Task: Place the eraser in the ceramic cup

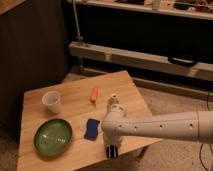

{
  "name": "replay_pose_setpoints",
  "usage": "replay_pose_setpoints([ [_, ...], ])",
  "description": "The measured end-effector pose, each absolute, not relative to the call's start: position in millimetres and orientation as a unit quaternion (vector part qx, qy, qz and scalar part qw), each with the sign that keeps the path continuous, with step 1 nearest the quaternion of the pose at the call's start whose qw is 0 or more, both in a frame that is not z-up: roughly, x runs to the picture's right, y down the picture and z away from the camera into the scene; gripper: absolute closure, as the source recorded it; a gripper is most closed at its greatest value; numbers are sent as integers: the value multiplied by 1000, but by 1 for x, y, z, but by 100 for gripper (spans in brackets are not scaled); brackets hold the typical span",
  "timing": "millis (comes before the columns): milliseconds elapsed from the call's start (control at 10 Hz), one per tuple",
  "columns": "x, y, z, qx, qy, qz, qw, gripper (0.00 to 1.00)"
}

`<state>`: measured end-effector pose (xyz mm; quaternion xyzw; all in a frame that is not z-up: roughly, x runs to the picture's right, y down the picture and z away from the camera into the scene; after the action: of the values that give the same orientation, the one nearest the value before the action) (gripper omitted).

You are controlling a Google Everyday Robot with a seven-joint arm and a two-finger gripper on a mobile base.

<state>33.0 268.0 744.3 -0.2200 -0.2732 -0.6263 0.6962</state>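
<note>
The ceramic cup (51,101), small and whitish, stands upright at the back left of the wooden table (75,87). My gripper (111,148) points straight down at the table's front edge, right of the middle and far from the cup. The black part with pale stripes is the gripper's own fingers, and the gripper is shut and empty. The white arm reaches in from the right.
A round green plate (53,136) lies at the front left. A blue wavy-edged pad (92,128) lies just left of the gripper. A small orange object (94,94) lies at the back middle. Dark cabinets and a metal rail stand behind the table.
</note>
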Motion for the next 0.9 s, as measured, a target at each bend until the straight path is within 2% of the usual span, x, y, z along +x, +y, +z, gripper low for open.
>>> replay_pose_setpoints([
  [200, 28, 239, 727, -182, -302, -603, 716, 100],
  [500, -18, 192, 712, -119, -363, -574, 724, 100],
  [900, -73, 131, 683, -61, -498, -511, 699, 100],
])
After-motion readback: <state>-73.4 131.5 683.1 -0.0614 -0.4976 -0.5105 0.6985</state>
